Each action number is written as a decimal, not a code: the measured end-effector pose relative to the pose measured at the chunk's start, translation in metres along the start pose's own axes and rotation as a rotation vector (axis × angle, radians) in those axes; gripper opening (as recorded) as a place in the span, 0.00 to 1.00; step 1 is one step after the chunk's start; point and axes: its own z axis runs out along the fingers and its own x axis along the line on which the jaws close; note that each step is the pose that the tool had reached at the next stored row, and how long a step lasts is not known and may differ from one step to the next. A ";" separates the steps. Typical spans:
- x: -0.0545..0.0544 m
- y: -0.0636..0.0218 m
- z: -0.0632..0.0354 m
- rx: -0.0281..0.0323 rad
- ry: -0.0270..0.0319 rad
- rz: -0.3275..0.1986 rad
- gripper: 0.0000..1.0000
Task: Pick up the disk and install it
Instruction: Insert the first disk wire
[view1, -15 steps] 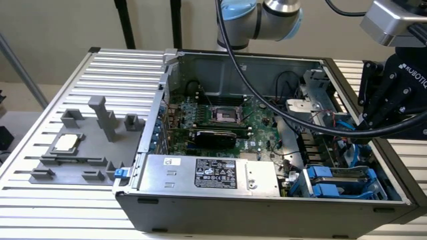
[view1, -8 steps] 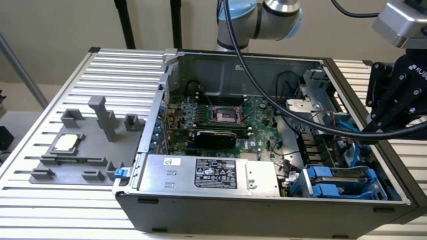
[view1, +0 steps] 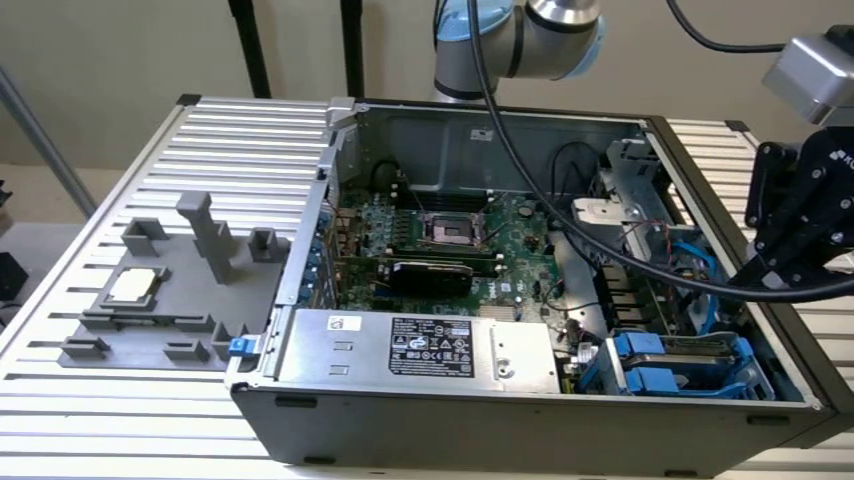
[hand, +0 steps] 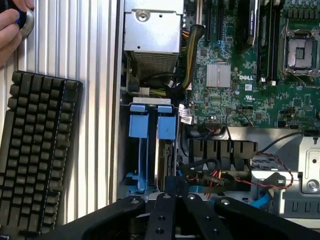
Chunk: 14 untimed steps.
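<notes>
Above drive bay (view1: 761, 375) of open PC case (view1: 534, 430): hand (hand: 176, 182) clenched, nothing in grasp, likely lined up over blue carrier tabs (hand: 166, 127). Just below, disk (hand: 165, 150) stands on edge in bay, rails keeping it upright. Beyond: motherboard (hand: 235, 75); keyboard (hand: 35, 150) on desk (hand: 95, 100), outside case.

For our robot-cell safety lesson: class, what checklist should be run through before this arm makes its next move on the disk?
1. Case open: ok.
2. Gripper over the drive-bay end of the case: ok.
3. Disk fully seated in the bay: cannot tell.
4. Hand off the table: not ok, it is near the keyboard.
5. Cables clear of the bay: cannot tell.
</notes>
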 end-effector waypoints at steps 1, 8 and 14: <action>0.000 0.0004 0.0017 0.0000 0.0001 0.000 0.11; -0.001 0.0077 0.0149 0.0001 -0.0001 0.000 0.11; -0.002 0.0074 0.0257 0.0002 0.0001 -0.001 0.11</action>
